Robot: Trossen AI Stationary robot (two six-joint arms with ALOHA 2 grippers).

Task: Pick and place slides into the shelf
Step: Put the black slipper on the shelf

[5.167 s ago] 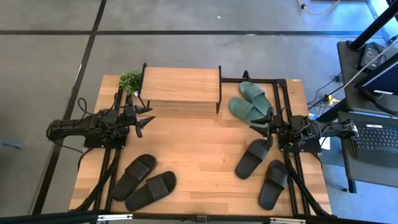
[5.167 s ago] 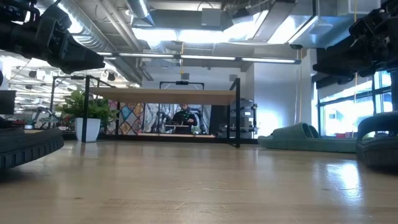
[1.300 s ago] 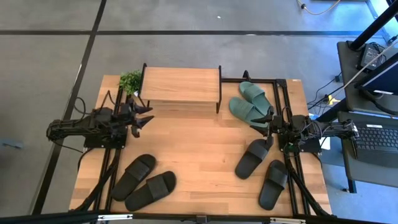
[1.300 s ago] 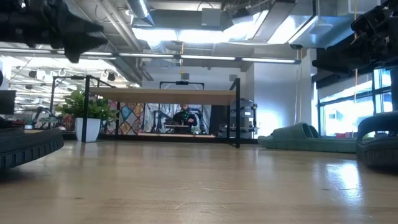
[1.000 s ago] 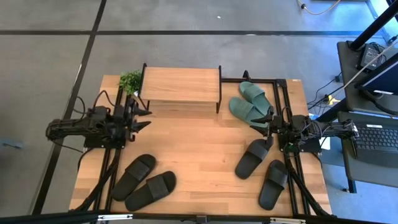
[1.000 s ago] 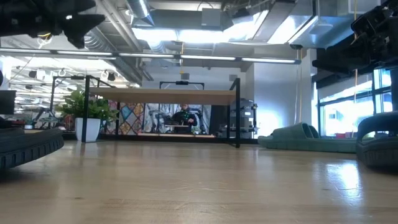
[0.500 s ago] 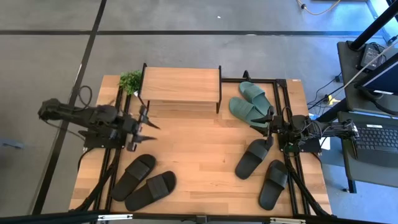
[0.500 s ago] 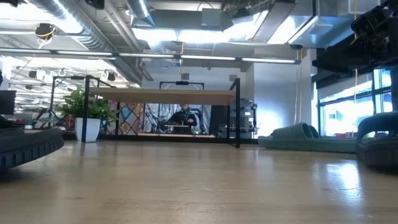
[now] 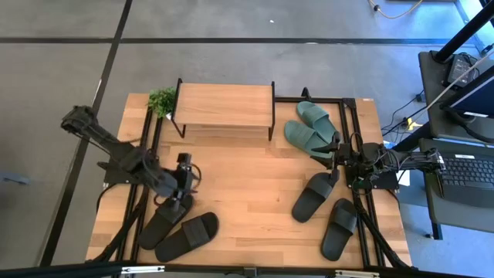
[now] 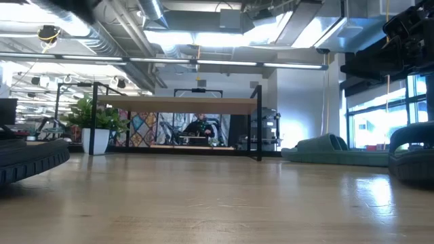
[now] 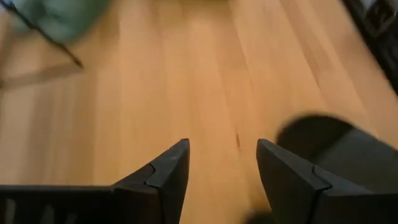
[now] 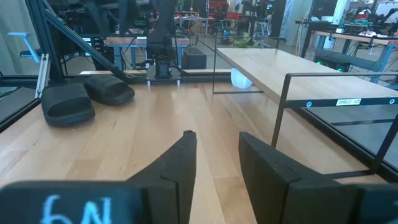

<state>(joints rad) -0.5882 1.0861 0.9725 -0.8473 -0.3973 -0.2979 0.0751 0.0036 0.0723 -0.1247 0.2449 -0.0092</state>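
Your table (image 9: 247, 193) is light wood and stands on a grey floor (image 9: 231, 69) crossed by dark lines. To its right sits a desk with a keyboard (image 9: 467, 171). Behind, you see ceiling lights (image 10: 203, 37), exposed ducts (image 10: 115, 34) and bright windows (image 10: 369, 125).

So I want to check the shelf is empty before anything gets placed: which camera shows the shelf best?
The low view: it looks level under the shelf, and nothing sits beneath the top board or on it. The high view shows only the bare top board from above. The right wrist view catches the shelf side-on. The left wrist view misses it.
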